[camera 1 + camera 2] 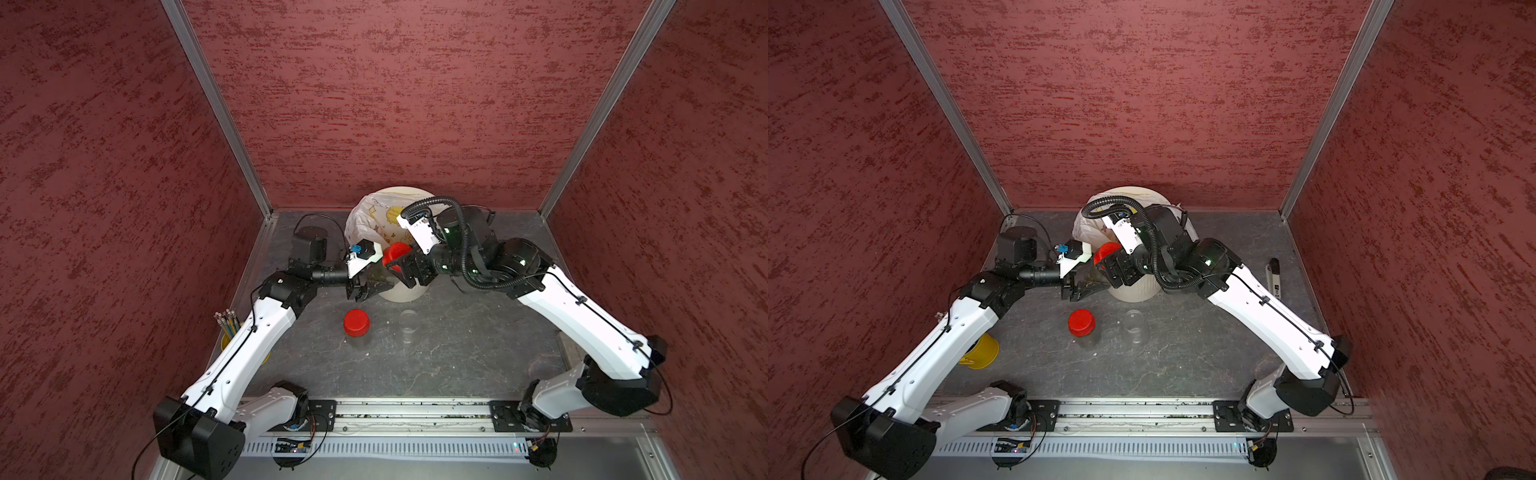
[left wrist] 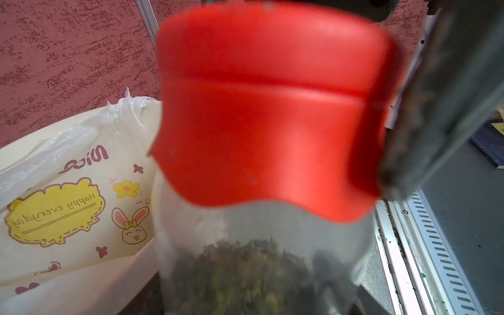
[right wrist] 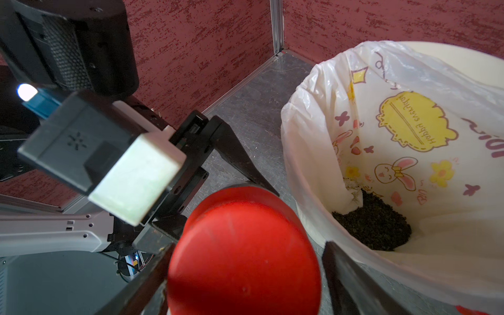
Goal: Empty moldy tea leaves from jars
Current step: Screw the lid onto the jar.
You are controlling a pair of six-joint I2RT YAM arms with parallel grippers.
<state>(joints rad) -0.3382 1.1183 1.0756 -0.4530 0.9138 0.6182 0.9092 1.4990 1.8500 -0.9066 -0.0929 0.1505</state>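
Left gripper (image 1: 376, 291) is clamped on a tilted jar (image 2: 259, 231) just beside the bin (image 1: 409, 296). Up close we get only blur, tea leaves (image 2: 245, 275) dark inside. Right gripper (image 3: 245, 245) stands wide astride its red cap (image 3: 242, 261), a gap showing at one finger. On the table (image 1: 457, 353), we barely make out an uncapped clear jar (image 1: 408, 323) near a capped jar (image 1: 356, 324).

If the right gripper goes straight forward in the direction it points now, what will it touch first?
The red cap of the jar held by the left gripper. It sits between the open fingers of the right gripper, so contact would likely come very soon.
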